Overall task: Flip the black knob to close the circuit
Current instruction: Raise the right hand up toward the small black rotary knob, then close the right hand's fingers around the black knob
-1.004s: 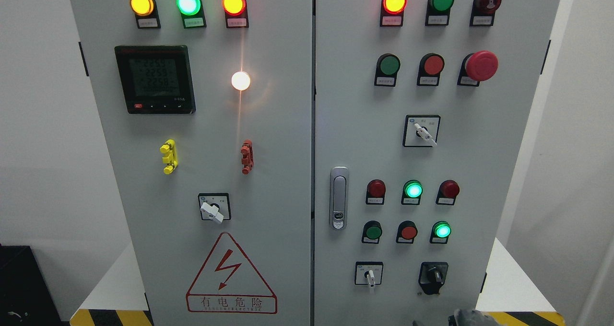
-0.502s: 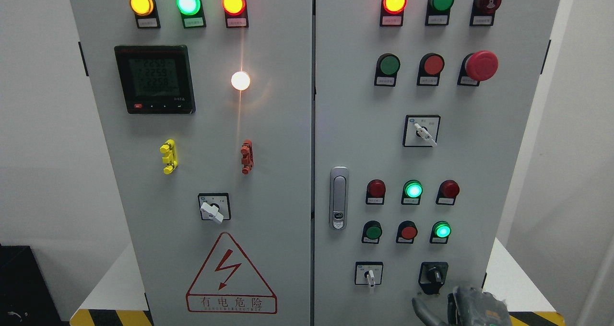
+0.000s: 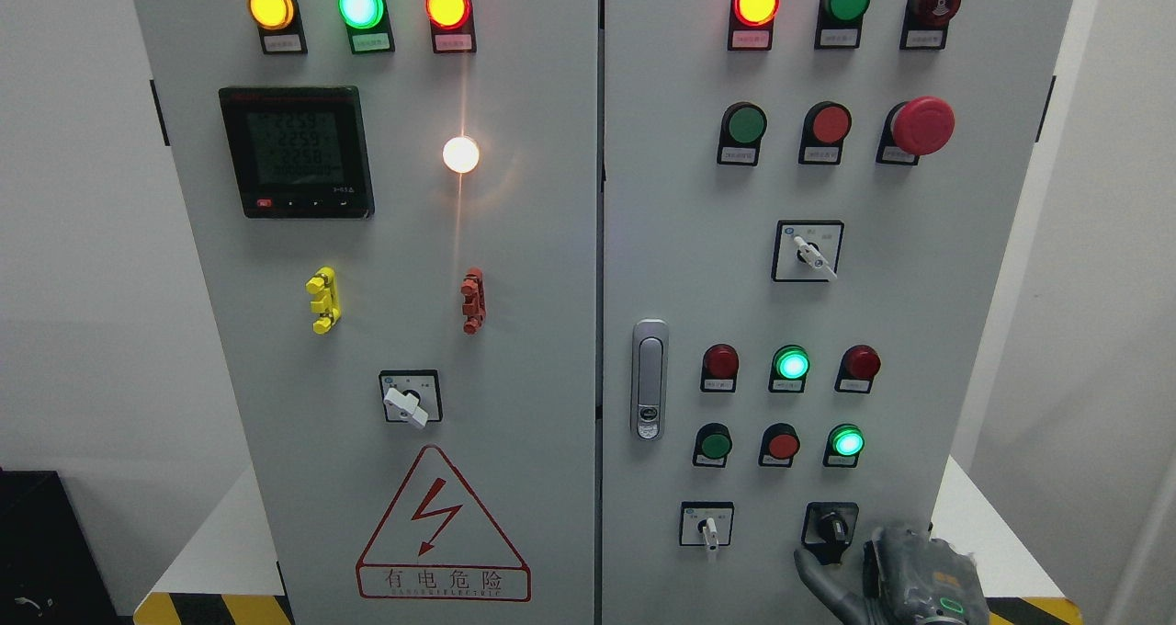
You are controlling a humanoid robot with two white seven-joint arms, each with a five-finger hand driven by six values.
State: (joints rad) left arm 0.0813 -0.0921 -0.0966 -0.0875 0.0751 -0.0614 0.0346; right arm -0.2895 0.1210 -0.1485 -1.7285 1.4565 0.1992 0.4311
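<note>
So the black knob [image 3: 831,527] sits just up and left of the right hand [image 3: 882,581], its handle running roughly vertical. One finger pokes up right below it, holding nothing; contact's hard to call. Left hand's nowhere visible.

One meter [image 3: 296,152], one warning sign [image 3: 444,526], one latch [image 3: 650,380], three white switches [image 3: 407,403], one mushroom button [image 3: 921,126], one black knob [image 3: 831,526] and one right hand [image 3: 905,584] at five o'clock.
</note>
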